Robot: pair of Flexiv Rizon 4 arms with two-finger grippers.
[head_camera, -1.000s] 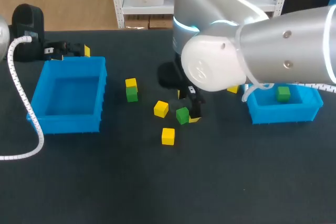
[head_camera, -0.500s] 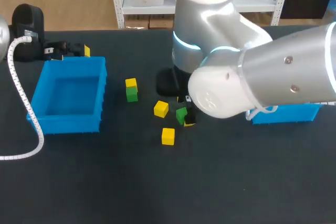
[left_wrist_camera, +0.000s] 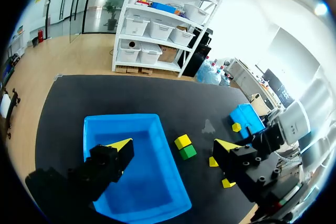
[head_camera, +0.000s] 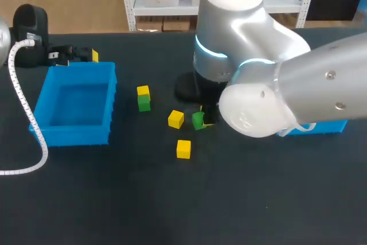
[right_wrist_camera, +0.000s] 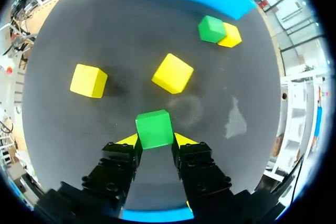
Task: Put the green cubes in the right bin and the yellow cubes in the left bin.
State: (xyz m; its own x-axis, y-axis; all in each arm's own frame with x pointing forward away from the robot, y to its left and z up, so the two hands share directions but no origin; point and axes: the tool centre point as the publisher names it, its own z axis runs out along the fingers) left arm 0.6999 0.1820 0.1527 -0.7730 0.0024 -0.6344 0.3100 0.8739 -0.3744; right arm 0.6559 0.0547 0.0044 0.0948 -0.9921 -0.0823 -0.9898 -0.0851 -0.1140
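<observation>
My right gripper (right_wrist_camera: 155,141) is clamping a green cube (right_wrist_camera: 154,128) between its two yellow tips, near the middle of the table (head_camera: 172,199). A yellow cube (right_wrist_camera: 172,73) is lying just ahead of it and a second yellow cube (right_wrist_camera: 88,81) is lying off to one side. Farther on, another green cube (right_wrist_camera: 212,29) is sitting against a third yellow cube (right_wrist_camera: 230,35). My left gripper (left_wrist_camera: 173,145) is hanging with its fingers spread wide and holding nothing, above the left bin (left_wrist_camera: 121,119), while the right bin (head_camera: 318,128) is showing only as a blue edge behind my right arm (head_camera: 269,84).
</observation>
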